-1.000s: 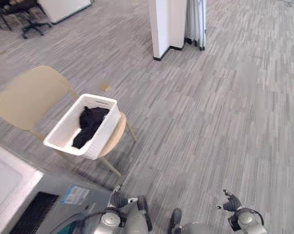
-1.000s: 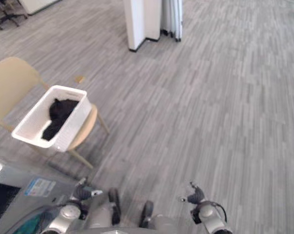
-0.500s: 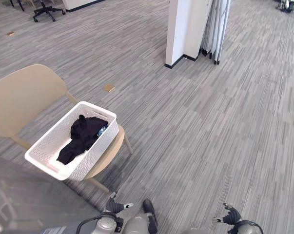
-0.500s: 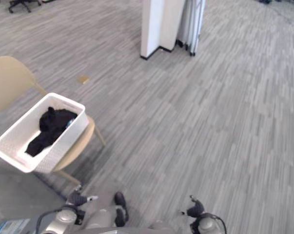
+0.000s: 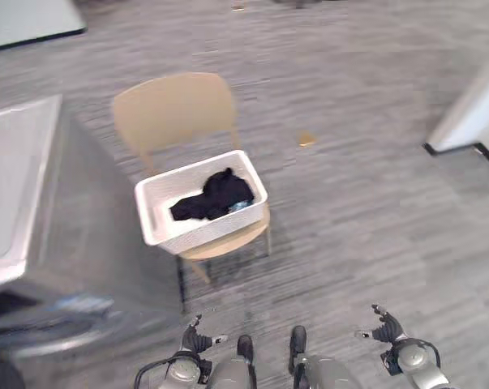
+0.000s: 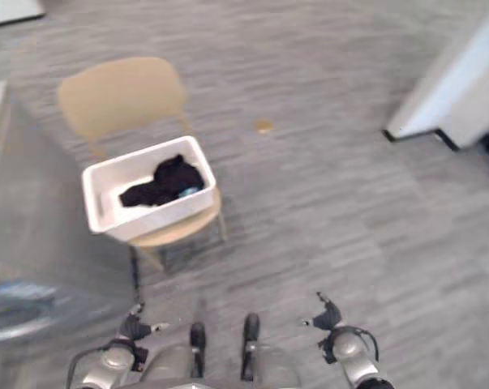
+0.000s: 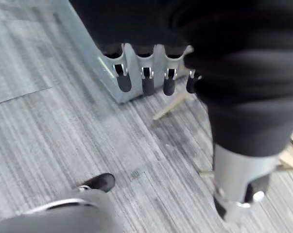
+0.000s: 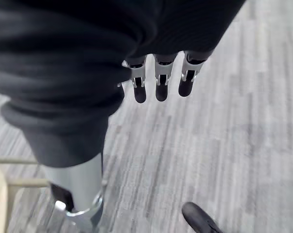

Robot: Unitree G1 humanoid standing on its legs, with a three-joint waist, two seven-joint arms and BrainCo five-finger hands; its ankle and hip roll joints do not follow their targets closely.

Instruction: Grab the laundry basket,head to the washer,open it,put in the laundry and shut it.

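Nearest the camera, the left hand (image 5: pixel 197 339) hangs low at the lower left and the right hand (image 5: pixel 385 327) at the lower right, both empty, fingers loosely straight and pointing down at the grey striped floor (image 5: pixel 374 211); in the wrist views the left hand's fingers (image 7: pixel 123 80) and the right hand's fingers (image 8: pixel 161 87) hang relaxed with nothing between them. Further out, the white laundry basket (image 5: pixel 200 199) rests on the seat of the tan chair (image 5: pixel 176 113), holding the black laundry (image 5: pixel 212 194). The washer (image 5: pixel 33 243) stands just left of the chair. Compared with half a second ago, the whole view has swung: chair and basket now sit near the centre, and the white pillar (image 5: pixel 475 113) has shifted to the right edge.
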